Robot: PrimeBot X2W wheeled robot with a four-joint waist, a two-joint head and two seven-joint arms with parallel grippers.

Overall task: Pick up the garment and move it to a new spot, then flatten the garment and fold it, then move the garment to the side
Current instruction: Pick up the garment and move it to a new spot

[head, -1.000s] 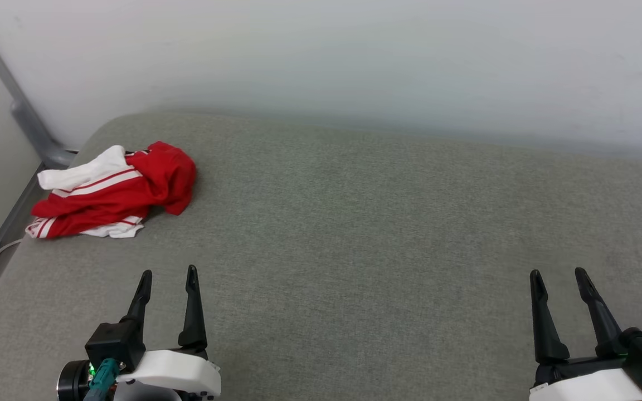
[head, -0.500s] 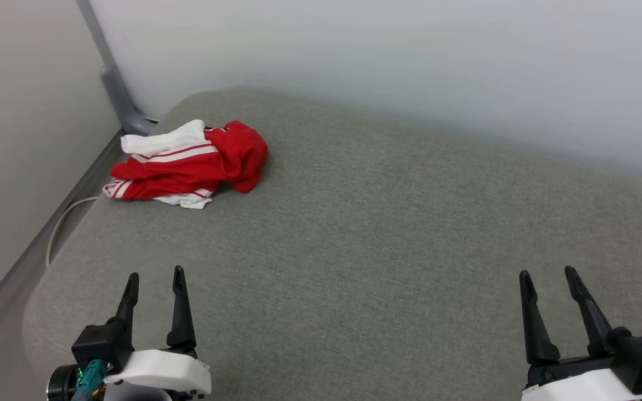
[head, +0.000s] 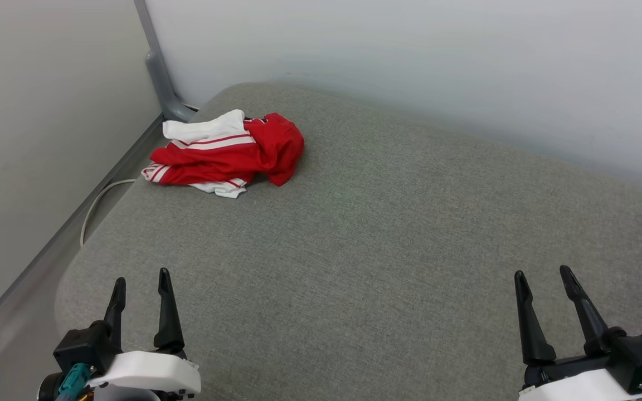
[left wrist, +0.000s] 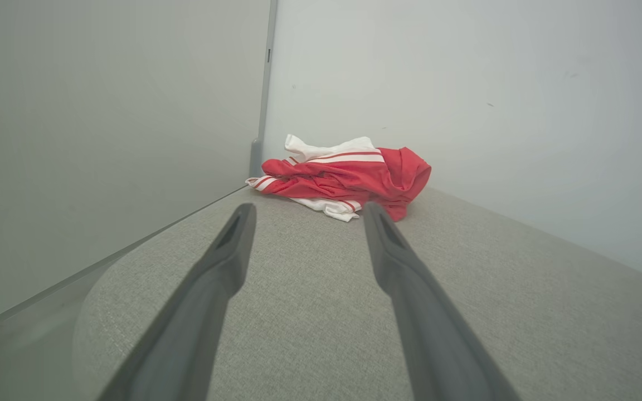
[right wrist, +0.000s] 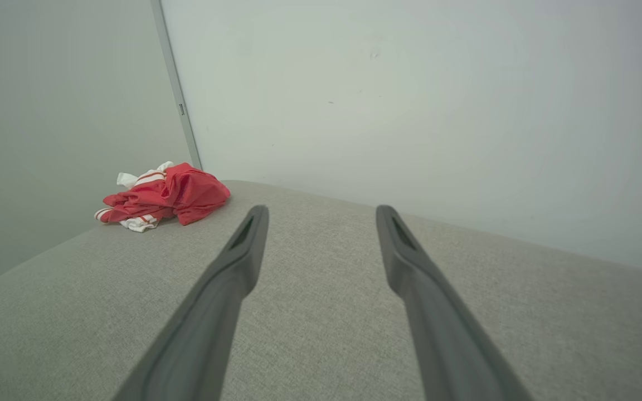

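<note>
- The robot's head has turned left, so more of the side wall [head: 48,111] and the cable [head: 88,211] shows.
- The left gripper [head: 141,275] perhaps sits slightly lower; hard to judge with the view shifting.

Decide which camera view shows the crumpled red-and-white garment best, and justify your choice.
The left wrist view: the garment lies centred, straight ahead, with folds and striped trim clear. The head view shows it from above, off-centre at upper left. The right wrist view shows it smallest, at the left.

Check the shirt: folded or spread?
Neither: the shirt lies crumpled in a heap at the far left corner of the grey cushion, white sleeve bunched on top, red body rumpled. Chest print is hidden.
</note>
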